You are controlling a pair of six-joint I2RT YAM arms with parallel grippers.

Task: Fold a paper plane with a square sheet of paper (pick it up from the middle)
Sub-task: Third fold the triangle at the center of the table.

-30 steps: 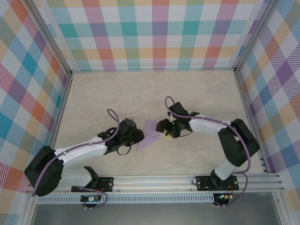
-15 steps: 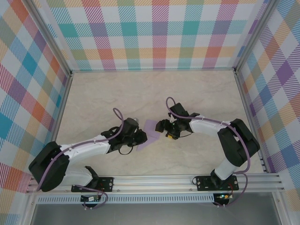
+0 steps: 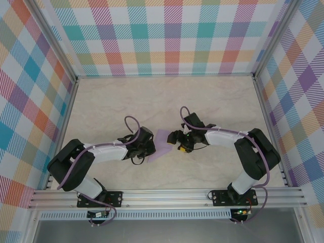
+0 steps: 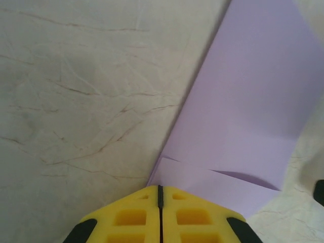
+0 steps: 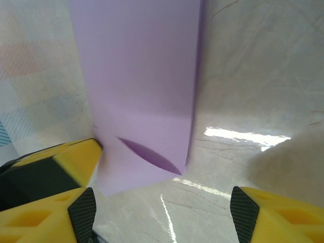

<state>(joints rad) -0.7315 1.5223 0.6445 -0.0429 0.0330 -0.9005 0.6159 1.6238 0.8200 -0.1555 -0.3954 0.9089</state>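
Gripper check: found left gripper [image 4: 159, 190] fully closed, its two yellow plastic fingers [image 4: 126, 217] pressed together along a thin centre seam. Tips set against the near corner of the lilac-purple sheet of thin paper [image 4: 243, 111]; cannot tell whether any paper is pinched between them. From those tips, sheet running off toward 1 o'clock, lying on the pale marbled counter [image 4: 76, 101]. One loose flap close to the tips, slightly lifted, with a dark slit of shadow beneath.

Found right gripper [image 5: 162, 212] standing wide and holding nothing: one yellow finger at 8 o'clock of its wrist view, the other at 4 o'clock, with black textured pads [image 5: 83, 212] facing inward. Sheet [image 5: 142, 76] stretching from the gap toward 12 o'clock, its near edge just short of the line between the pads. Finger at 8 o'clock touching or just beside the sheet's edge; not possible to tell which. Same lifted flap and shadow slit noted here near the sheet's near edge.

Overhead: sheet [image 3: 163, 143] near the middle of the counter [image 3: 152, 101], folded over on itself, with left gripper [image 3: 150, 148] at its 8 o'clock edge and right gripper [image 3: 176, 141] at its 3 o'clock edge. Both arms reaching inward from the rail at 6 o'clock. Pastel plaid walls [image 3: 172, 35] at 9, 12 and 3 o'clock.
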